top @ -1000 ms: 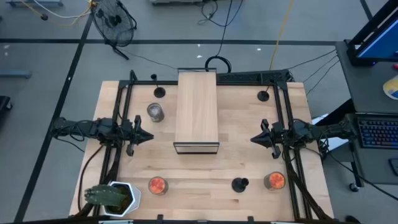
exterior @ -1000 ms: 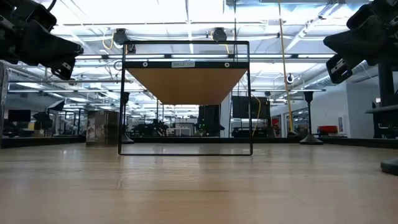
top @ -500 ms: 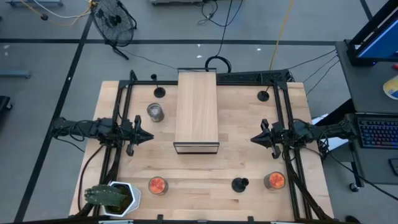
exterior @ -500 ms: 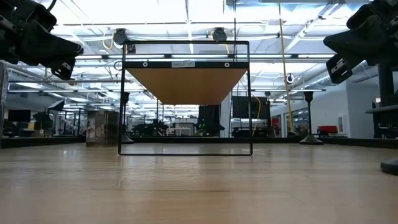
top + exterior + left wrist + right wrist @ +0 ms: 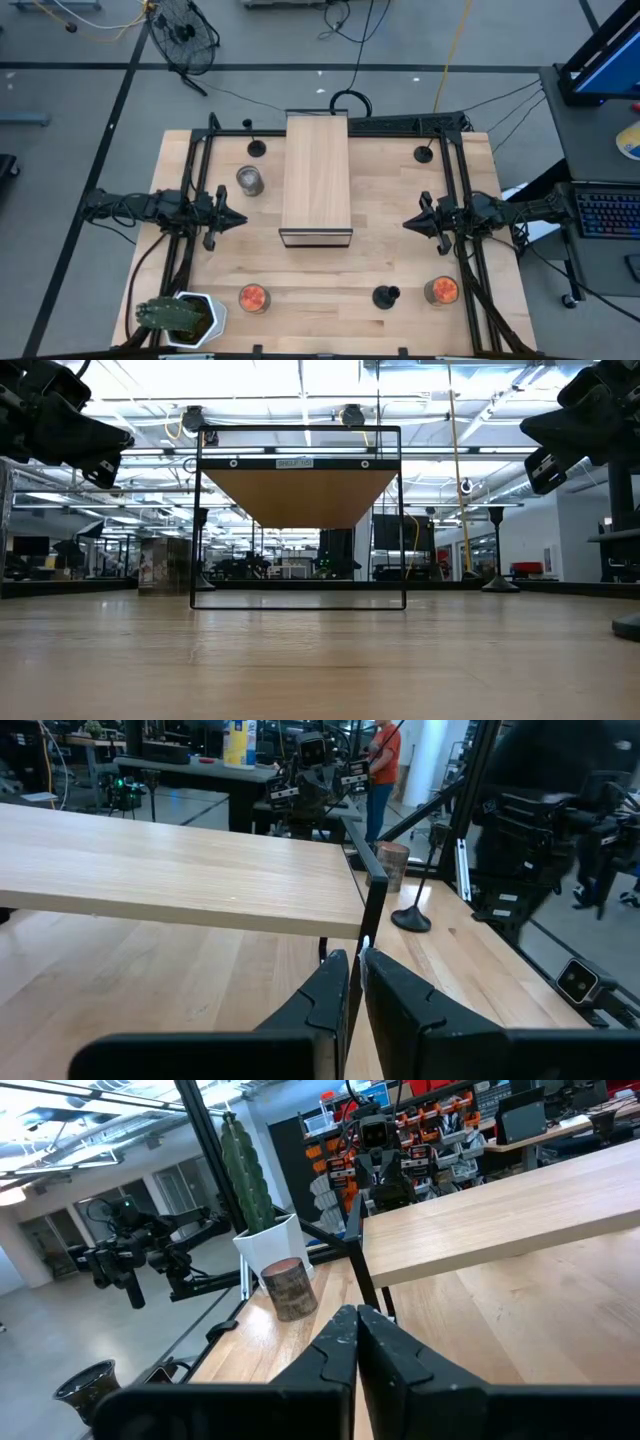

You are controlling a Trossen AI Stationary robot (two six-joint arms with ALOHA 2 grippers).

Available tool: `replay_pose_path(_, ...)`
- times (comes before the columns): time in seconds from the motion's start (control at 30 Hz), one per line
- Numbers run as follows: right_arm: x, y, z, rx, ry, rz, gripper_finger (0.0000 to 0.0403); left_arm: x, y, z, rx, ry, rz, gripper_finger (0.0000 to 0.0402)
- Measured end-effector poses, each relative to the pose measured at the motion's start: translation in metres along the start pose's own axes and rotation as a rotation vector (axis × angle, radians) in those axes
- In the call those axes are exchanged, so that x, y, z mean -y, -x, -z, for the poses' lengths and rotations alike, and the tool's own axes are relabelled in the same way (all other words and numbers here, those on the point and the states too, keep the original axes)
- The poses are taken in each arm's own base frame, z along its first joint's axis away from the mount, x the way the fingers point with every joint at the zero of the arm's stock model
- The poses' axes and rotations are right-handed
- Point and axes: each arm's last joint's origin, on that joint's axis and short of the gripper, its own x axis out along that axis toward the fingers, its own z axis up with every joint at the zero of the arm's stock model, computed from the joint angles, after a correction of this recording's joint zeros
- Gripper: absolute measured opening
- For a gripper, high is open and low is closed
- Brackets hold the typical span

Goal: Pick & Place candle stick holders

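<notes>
Your left gripper (image 5: 238, 218) hangs just left of the wooden shelf (image 5: 317, 172), off its near corner — fingers pressed together, holding nothing. The first candle stick holder (image 5: 256, 148) stands by the shelf's far left side, with a glass jar (image 5: 249, 181) just nearer you than it. In front of the shelf, near the table's (image 5: 330, 275) front edge, an orange candle jar (image 5: 252, 297) sits to the left and the second holder (image 5: 385, 296) a little right of the shelf's front face, another orange candle jar (image 5: 441, 290) beside it. The third holder (image 5: 424, 153) stands off the shelf's far right side. Your right gripper (image 5: 409, 223) mirrors the left off the shelf's near right corner, fingers closed and empty too.

These holders look rigid and light, though probably bottom-heavy at the disc. Take the thin stem from above — it should fit between the fingers, but a matte round stem could twist or slip, so pinch low, squarely.
</notes>
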Motion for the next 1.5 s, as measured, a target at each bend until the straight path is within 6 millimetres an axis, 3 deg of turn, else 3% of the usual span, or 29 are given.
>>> replay_pose_path(0.77,-0.0003,0.0000,-0.0009,0.009,0.000,-0.003,0.0004,0.0000,0.0000,0.0001,0.000,0.000,0.000,0.0040)
replay_pose_path(1.07,0.0023,0.0001,-0.0027,0.052,0.007,0.094,0.0004,0.0000,0.0000,0.0000,0.000,0.000,0.000,0.0040)
replay_pose_path(1.3,0.0024,0.0001,-0.0024,0.044,0.087,0.097,0.0004,0.0000,0.0000,0.0001,0.000,-0.003,-0.001,0.0040)
replay_pose_path(1.5,0.0024,0.0001,-0.0024,0.044,0.088,0.097,0.0004,-0.0023,0.0001,-0.0015,0.023,-0.036,-0.086,0.0040)
